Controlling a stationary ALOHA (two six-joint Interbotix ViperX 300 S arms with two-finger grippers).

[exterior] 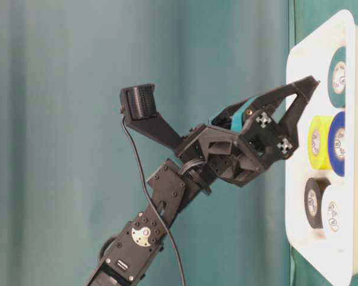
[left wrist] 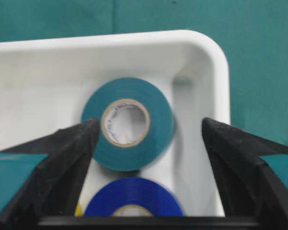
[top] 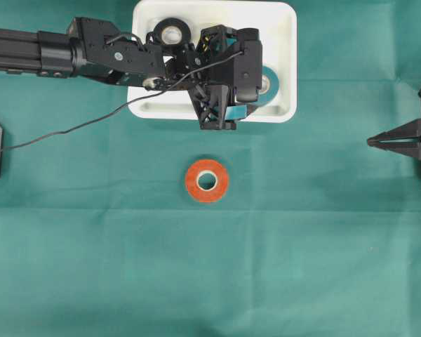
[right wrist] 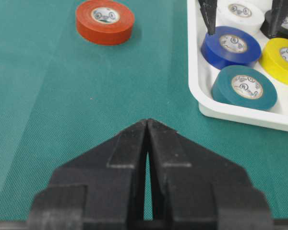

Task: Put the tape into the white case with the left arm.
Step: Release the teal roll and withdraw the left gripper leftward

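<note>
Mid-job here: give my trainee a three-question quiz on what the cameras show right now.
1. True or false: the left tool stands open over the white case.
2. Which roll lies outside the case on the cloth? A) blue roll B) orange roll C) yellow roll
3. Fill in: the right tool is ____.

Key:
1. True; it grips nothing, and the teal roll lies free in the case.
2. B, the orange roll.
3. Shut.

A teal roll [left wrist: 127, 123] lies flat in the white case [left wrist: 201, 57]. A blue roll [left wrist: 132, 199] sits just below it. Two black fingers [left wrist: 62, 158] stand wide apart.
</note>
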